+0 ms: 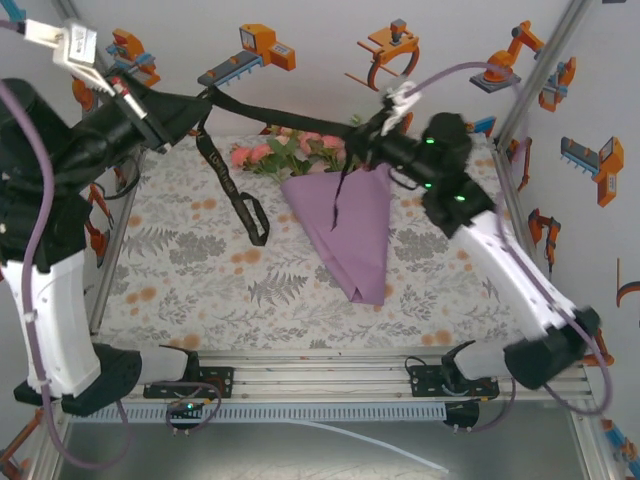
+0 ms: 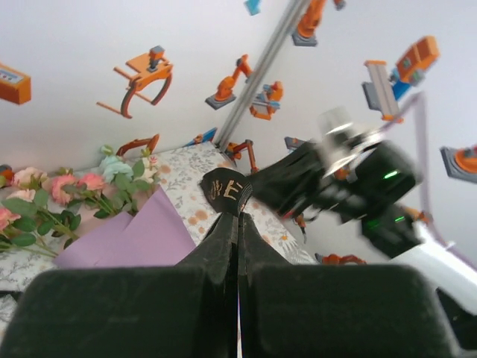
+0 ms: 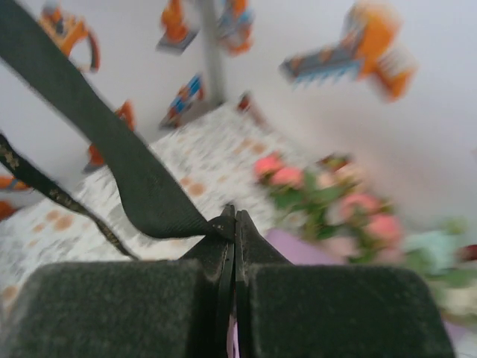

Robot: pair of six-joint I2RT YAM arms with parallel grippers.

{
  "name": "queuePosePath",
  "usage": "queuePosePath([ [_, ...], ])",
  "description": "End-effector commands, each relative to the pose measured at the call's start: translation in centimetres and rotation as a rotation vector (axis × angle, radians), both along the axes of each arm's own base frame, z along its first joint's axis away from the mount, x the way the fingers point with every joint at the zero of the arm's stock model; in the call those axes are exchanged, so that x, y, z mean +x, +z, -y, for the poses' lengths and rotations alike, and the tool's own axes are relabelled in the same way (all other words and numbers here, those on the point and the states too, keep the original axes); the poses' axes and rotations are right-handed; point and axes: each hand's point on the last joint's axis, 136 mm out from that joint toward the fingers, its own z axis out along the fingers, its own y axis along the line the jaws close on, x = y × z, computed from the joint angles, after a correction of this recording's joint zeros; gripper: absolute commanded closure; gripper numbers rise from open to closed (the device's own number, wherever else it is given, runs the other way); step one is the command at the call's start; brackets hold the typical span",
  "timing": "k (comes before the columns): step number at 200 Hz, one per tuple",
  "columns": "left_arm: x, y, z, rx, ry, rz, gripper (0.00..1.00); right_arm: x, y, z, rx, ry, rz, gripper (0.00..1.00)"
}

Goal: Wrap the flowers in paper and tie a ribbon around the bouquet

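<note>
A floral tabletop (image 1: 180, 270) sits under sticker-dotted walls. The bouquet (image 1: 345, 225) lies already wrapped, below and between both hands. Farther back, the left hand (image 1: 158, 130) and right hand (image 1: 368, 135) each pinch the ribbon (image 1: 280, 117), stretched taut between them. This looks like the tying step. Next, I'd guess, the strip has to come down around the bouquet's narrow part.

— What do we see behind the table?
— We see plain white wall panels (image 1: 320, 25) dotted with orange-and-blue cartoon stickers of robot arms and conveyors (image 1: 262, 45), and a silver aluminium post (image 1: 545, 60) at the right corner.
— And below?
— We make out a table cloth printed with grey leaves and orange blossoms (image 1: 190, 270), with a slotted silver metal rail (image 1: 320, 365) along its near edge, all under soft, even light.
</note>
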Motion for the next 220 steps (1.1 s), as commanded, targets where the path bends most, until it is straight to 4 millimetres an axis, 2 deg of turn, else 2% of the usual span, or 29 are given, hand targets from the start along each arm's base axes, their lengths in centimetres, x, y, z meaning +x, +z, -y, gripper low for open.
queuePosePath([
  [1, -2.2, -2.8, 2.6, 0.075, -0.185, -0.023, 1.0, -2.8, 1.4, 7.3, -0.181, -0.298, 0.044, 1.0],
  [19, -3.1, -7.0, 4.9, 0.114, -0.305, -0.113, 1.0, -4.1, 1.4, 12.3, -0.189, -0.507, 0.03, 1.0],
  [36, -3.6, -13.1, 8.3, 0.158, -0.425, -0.276, 1.0, -4.4, -1.6, 16.1, -0.162, -0.69, -0.044, 1.0],
  [59, -4.7, -24.6, 14.3, 0.325, -0.527, -0.514, 1.0, -4.4, -8.1, 20.3, -0.153, -0.921, -0.181, 1.0],
  [71, -4.3, -30.6, 16.8, 0.387, -0.511, -0.619, 1.0, -4.0, -12.2, 21.3, -0.177, -0.986, -0.254, 1.0],
  [81, -4.2, -34.9, 18.5, 0.406, -0.532, -0.699, 0.89, -3.6, -15.9, 22.4, -0.212, -1.066, -0.316, 1.0],
  [85, -4.0, -36.3, 19.0, 0.414, -0.526, -0.722, 0.84, -3.5, -17.3, 23.0, -0.218, -1.101, -0.342, 1.0],
  [99, -3.4, -40.2, 20.3, 0.448, -0.507, -0.757, 0.81, -3.4, -21.6, 25.2, -0.21, -1.204, -0.43, 1.0],
  [109, -2.6, -42.1, 20.4, 0.48, -0.463, -0.777, 0.66, -3.5, -24.4, 27.3, -0.162, -1.279, -0.508, 1.0],
  [126, -0.8, -42.8, 19.1, 0.537, -0.345, -0.739, 0.5, -4.3, -28.1, 30.7, -0.031, -1.389, -0.62, 1.0],
  [142, 2.2, -42.0, 15.8, 0.523, -0.149, -0.704, 0.38, -5.1, -30.7, 32.0, 0.049, -1.434, -0.689, 1.0],
  [155, 5.4, -42.3, 10.7, 0.503, 0.105, -0.761, 0.37, -5.6, -32.2, 32.4, 0.062, -1.458, -0.723, 1.0],
  [164, 7.3, -43.2, 6.1, 0.512, 0.313, -0.817, 0.37, -5.9, -32.7, 32.7, 0.072, -1.479, -0.729, 1.0],
  [180, 8.8, -45.3, -1.7, 0.602, 0.643, -0.891, 0.37, -6.5, -33.2, 33.4, 0.08, -1.532, -0.739, 1.0],
  [189, 9.5, -46.3, -4.4, 0.662, 0.745, -0.908, 0.37, -6.7, -33.2, 33.7, 0.087, -1.56, -0.739, 1.0],
  [194, 10.0, -47.0, -5.1, 0.697, 0.754, -0.911, 0.37, -6.7, -33.1, 33.8, 0.089, -1.562, -0.738, 1.0],
  [202, 10.6, -48.2, -5.2, 0.736, 0.713, -0.931, 0.36, -6.6, -33.1, 33.7, 0.09, -1.552, -0.741, 1.0],
  [220, 11.0, -51.1, -4.0, 0.807, 0.567, -1.012, 0.36, -6.2, -32.7, 33.4, 0.085, -1.525, -0.74, 1.0],
])
